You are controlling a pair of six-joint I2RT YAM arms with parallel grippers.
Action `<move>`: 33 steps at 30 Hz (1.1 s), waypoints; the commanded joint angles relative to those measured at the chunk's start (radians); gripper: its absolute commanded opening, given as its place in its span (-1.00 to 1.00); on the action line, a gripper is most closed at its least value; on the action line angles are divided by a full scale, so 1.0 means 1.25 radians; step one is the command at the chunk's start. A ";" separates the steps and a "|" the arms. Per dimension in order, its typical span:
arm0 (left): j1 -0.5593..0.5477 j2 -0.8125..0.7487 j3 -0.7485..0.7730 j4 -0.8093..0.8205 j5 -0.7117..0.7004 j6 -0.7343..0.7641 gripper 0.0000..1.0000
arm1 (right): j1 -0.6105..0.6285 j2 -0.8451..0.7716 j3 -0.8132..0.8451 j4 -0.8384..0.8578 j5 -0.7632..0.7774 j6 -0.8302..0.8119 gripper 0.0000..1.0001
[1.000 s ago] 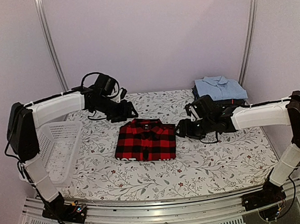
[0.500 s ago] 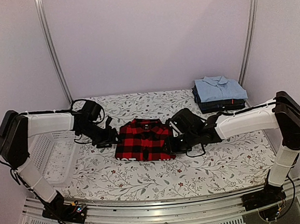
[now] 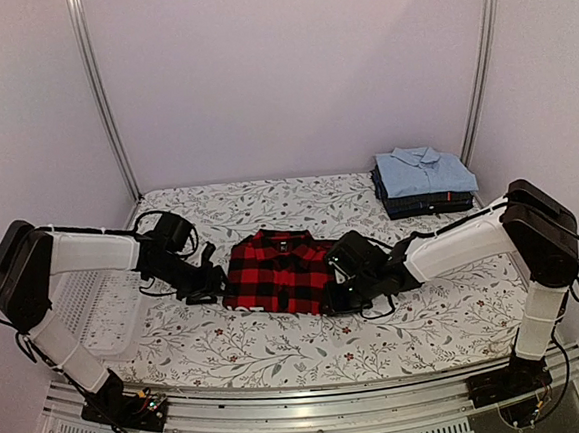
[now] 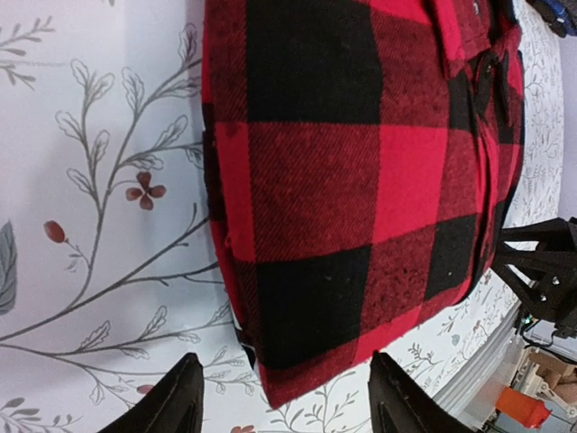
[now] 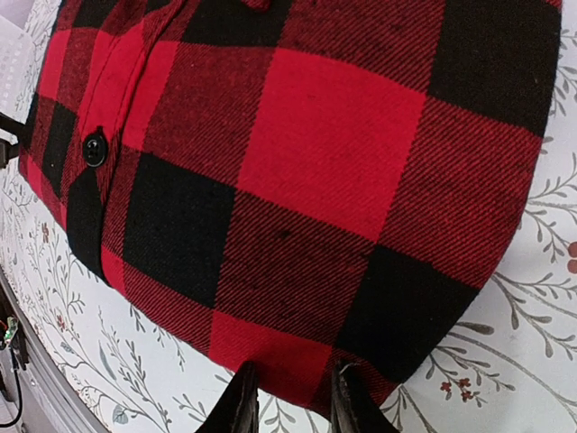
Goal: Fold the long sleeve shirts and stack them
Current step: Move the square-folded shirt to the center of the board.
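Note:
A folded red-and-black check shirt (image 3: 279, 270) lies collar-up in the middle of the table. My left gripper (image 3: 214, 280) is low at its left edge. In the left wrist view it (image 4: 284, 406) is open wide, with the shirt's (image 4: 361, 180) near corner lying between the fingers (image 4: 171, 401). My right gripper (image 3: 334, 298) is low at the shirt's right front corner. In the right wrist view it (image 5: 293, 401) has its jaws a narrow gap apart, fingertips (image 5: 242, 401) at the hem of the shirt (image 5: 306, 162). A folded light blue shirt (image 3: 423, 171) tops dark navy shirts (image 3: 429, 203) at the back right.
A white mesh basket (image 3: 96, 312) stands at the table's left edge, close beside my left arm. The floral tablecloth (image 3: 428, 316) covers the table. Metal frame posts (image 3: 100, 101) rise at the back corners.
Both arms have come down and toward me from beside the shirt's collar end to its lower side edges. The shirt and the stack have not moved.

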 commanded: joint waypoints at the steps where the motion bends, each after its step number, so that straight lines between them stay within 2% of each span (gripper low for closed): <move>1: 0.006 -0.029 -0.042 0.066 0.058 -0.016 0.20 | 0.002 0.004 -0.019 -0.018 -0.001 0.015 -0.46; 4: 0.005 -0.032 -0.063 0.094 0.080 -0.030 -0.05 | 0.002 0.001 -0.019 -0.021 0.004 0.017 -0.46; 11: -0.012 -0.039 -0.108 0.115 0.116 -0.067 -0.41 | 0.003 -0.018 -0.031 -0.029 0.008 0.018 -0.46; 16: -0.033 -0.030 -0.111 0.113 0.107 -0.083 -0.95 | 0.010 -0.024 -0.028 -0.035 0.010 0.017 -0.46; 17: -0.036 -0.035 -0.111 0.107 0.102 -0.086 -1.00 | 0.011 -0.025 -0.027 -0.038 0.012 0.017 -0.46; 25: -0.054 -0.133 -0.150 -0.070 -0.012 -0.079 -1.00 | 0.018 -0.070 -0.025 -0.077 0.025 0.006 -0.44; 33: -0.084 -0.254 -0.263 -0.098 -0.012 -0.258 -1.00 | 0.018 -0.137 -0.028 -0.122 0.061 0.005 -0.30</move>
